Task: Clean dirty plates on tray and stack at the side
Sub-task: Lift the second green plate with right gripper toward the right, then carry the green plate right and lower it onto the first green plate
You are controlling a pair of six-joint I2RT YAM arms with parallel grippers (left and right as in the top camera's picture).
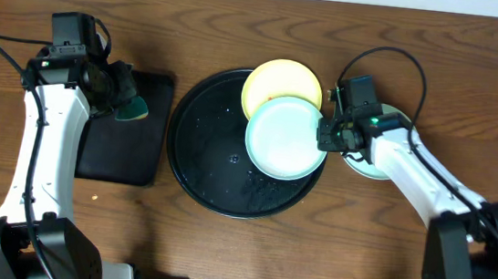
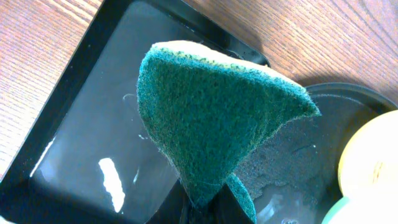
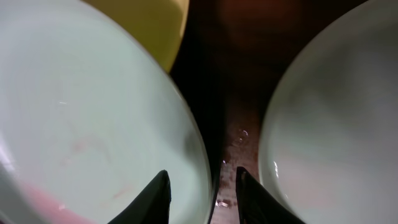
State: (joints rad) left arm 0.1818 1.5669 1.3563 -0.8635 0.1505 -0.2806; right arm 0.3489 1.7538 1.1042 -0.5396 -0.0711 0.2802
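On the right half of the round black tray (image 1: 203, 144) lies a pale mint plate (image 1: 286, 138), overlapping a pale yellow plate (image 1: 277, 83) behind it. Faint reddish smears mark the mint plate (image 3: 81, 124). My right gripper (image 1: 327, 133) is at this plate's right rim. Its jaws (image 3: 200, 173) stand open astride the rim, one finger over the plate and one outside. A second mint plate (image 1: 370, 165) rests on the table under the right arm, to the right (image 3: 336, 112) in the wrist view. My left gripper (image 1: 120, 100) is shut on a green and yellow sponge (image 2: 211, 112).
A smaller rectangular black tray (image 1: 119, 154) lies on the table left of the round one, wet and glossy (image 2: 74, 143) beneath the sponge. Water drops dot the round tray's floor. Cables arc above the right arm.
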